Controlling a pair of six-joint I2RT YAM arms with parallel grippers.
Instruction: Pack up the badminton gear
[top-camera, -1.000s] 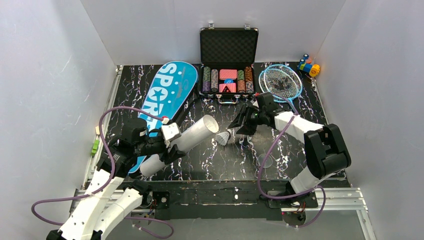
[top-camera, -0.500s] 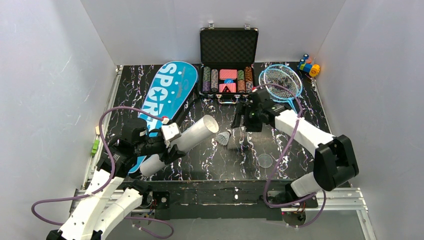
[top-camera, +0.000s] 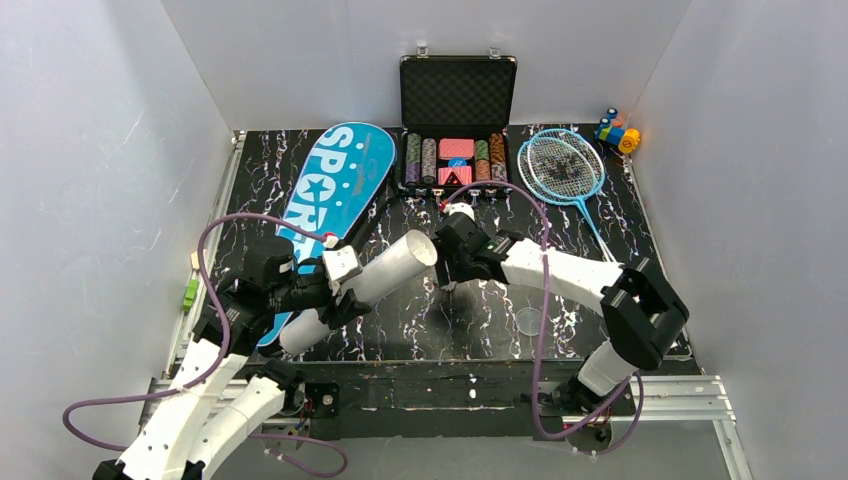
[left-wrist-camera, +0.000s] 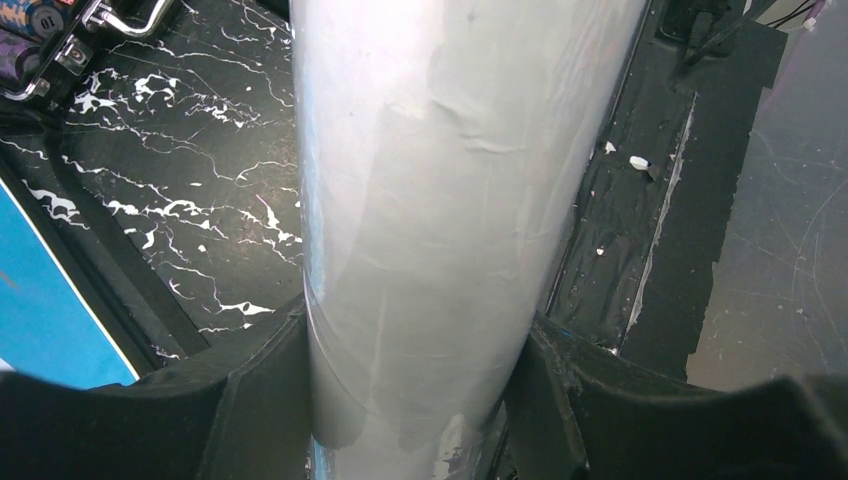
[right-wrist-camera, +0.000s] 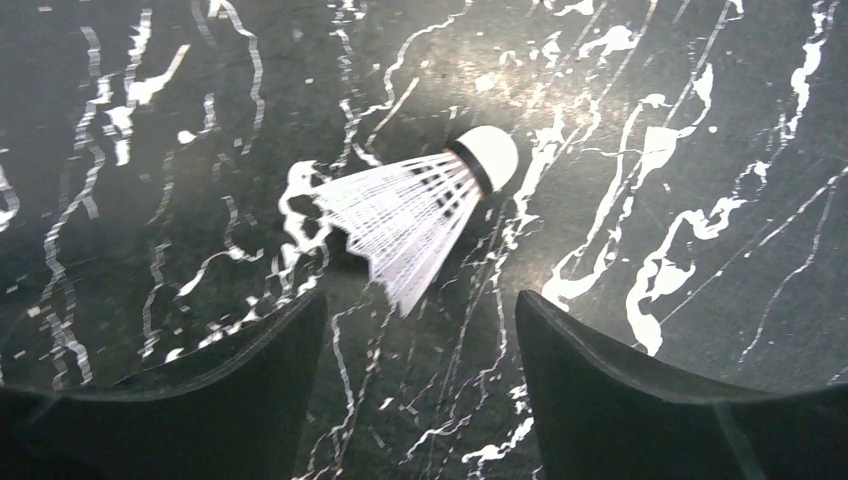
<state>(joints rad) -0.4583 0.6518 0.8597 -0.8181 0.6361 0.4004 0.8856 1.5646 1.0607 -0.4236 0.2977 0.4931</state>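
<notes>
Fingers (right-wrist-camera: 250, 390) of right gripper (right-wrist-camera: 415, 335) spread wide over shuttlecock (right-wrist-camera: 420, 200) lying on its side on table (right-wrist-camera: 700, 100), left gripper (left-wrist-camera: 410, 400) clamped on tube (left-wrist-camera: 440, 150): risk of crushed feathers or cork flicked away through off-centre closing.

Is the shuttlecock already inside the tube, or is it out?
Out. The shuttlecock lies on its side on the table, not in the tube.

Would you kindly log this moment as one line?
left gripper: shut on tube | right gripper: open over shuttlecock | shuttlecock: lying on table
</notes>
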